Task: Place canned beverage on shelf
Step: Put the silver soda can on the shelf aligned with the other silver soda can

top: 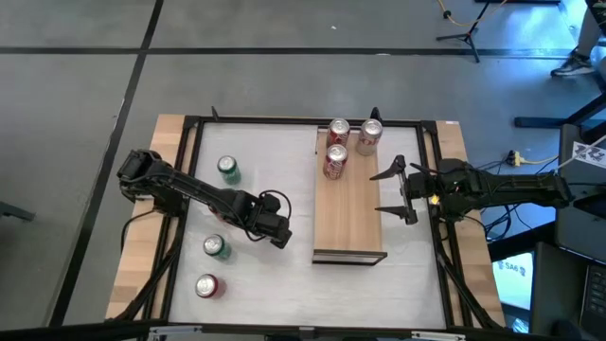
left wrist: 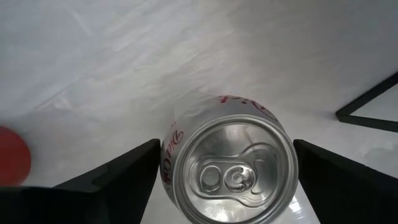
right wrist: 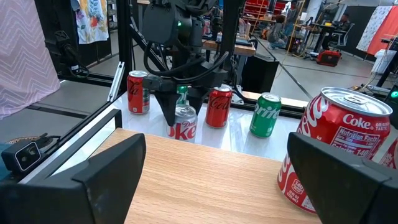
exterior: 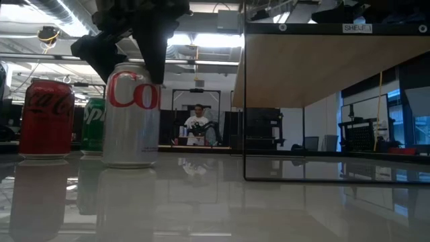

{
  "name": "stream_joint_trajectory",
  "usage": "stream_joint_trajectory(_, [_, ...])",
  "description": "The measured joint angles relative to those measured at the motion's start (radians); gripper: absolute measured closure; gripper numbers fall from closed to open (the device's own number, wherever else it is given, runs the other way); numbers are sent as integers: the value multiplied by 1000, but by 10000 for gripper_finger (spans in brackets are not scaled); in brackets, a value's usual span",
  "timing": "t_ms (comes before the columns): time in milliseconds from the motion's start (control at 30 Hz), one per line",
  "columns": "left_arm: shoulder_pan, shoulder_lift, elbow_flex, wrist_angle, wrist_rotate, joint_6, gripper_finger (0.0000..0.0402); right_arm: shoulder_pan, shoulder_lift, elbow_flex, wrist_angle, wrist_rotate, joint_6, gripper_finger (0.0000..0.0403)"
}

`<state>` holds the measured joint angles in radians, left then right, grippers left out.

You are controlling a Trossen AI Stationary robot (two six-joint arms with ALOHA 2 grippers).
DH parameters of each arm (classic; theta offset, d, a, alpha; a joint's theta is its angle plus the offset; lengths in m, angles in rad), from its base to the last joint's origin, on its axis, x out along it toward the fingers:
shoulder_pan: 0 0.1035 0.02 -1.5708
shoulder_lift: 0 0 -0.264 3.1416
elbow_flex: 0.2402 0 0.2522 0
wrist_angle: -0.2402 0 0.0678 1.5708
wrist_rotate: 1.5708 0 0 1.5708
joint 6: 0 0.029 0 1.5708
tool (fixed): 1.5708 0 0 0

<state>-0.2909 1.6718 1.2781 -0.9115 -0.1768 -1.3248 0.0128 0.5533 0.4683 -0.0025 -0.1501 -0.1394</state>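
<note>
Under the left pincer (left wrist: 227,180), seemingly ungripped, a silver can (left wrist: 229,165).

From above, the left tool (top: 281,235) totally covers the silver can (left wrist: 227,165) it's over. Red can (left wrist: 12,163) is cut off in the left wrist shot. The far-off person (exterior: 197,125) wears a white shirt.

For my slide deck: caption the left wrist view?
Left gripper straddling a silver cola can on the white table, jaws open.

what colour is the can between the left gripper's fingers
Silver can with red lettering, inside the left gripper; clearest in the low view.
</note>
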Motion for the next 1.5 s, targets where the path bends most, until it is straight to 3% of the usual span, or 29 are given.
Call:
stream_joint_trajectory(400, [0,0,0,0,0,0,111,0,0,0,0,0,0,17])
stream_joint_trajectory(900, [1,0,0,0,6,9,117,0,0,0,0,0,0,17])
stream_joint_trajectory(1167, [11,0,1,3,25,127,117,0,0,0,0,0,0,17])
stream_joint_trajectory(1500, [95,0,1,17,136,431,118,0,0,0,0,0,0,17])
